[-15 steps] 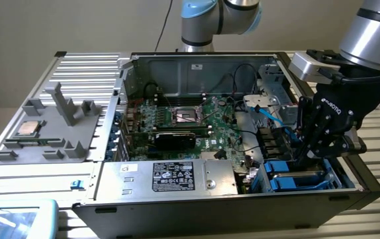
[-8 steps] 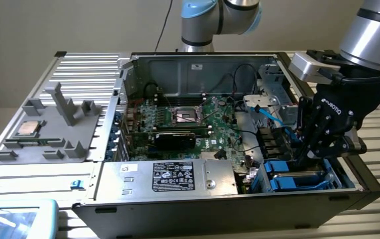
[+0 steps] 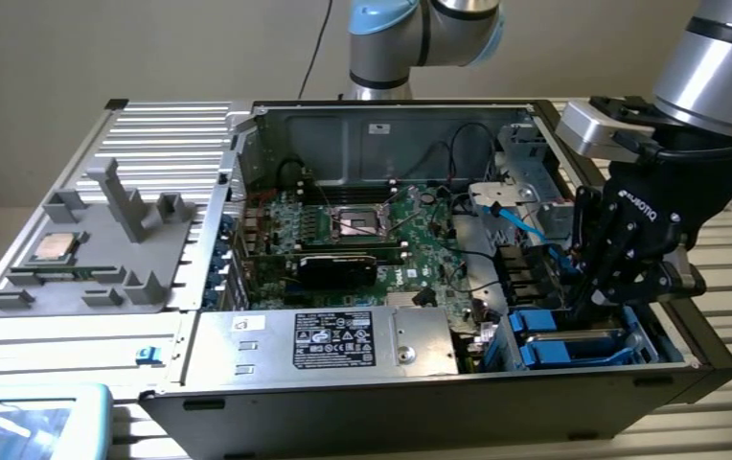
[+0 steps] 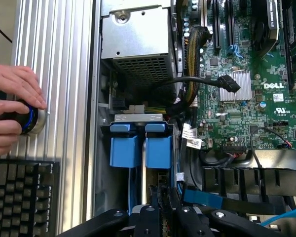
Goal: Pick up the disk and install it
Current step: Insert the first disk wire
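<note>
down at the exterior view's near right, the disk (image 3: 571, 347) (image 4: 158, 150) sits in the open computer case's (image 3: 340, 417) corner bay; the gripper (image 3: 590, 305) (image 4: 162, 195) hangs over it, fingers nearly shut, grip on it unclear.

Exterior above case (image 3: 404, 414), wrist close, shared bay (image 3: 568, 349)

1. My arm (image 3: 721, 57) is made of smooth silver tubes, and a dark band rings the section nearest the wrist.
2. Its joints carry rounded light-blue caps (image 3: 379, 19) over grey housings.
3. A pale grey, boxy bracket (image 3: 596, 123) sits at the wrist.
4. The gripper (image 3: 592, 305) is matt black and angular, with white lettering (image 3: 637, 204) down its body.
5. A black cable (image 3: 724, 146) runs across the wrist.
6. In the wrist view I see round pivot pins (image 4: 119, 214) dotting its black links.
</note>
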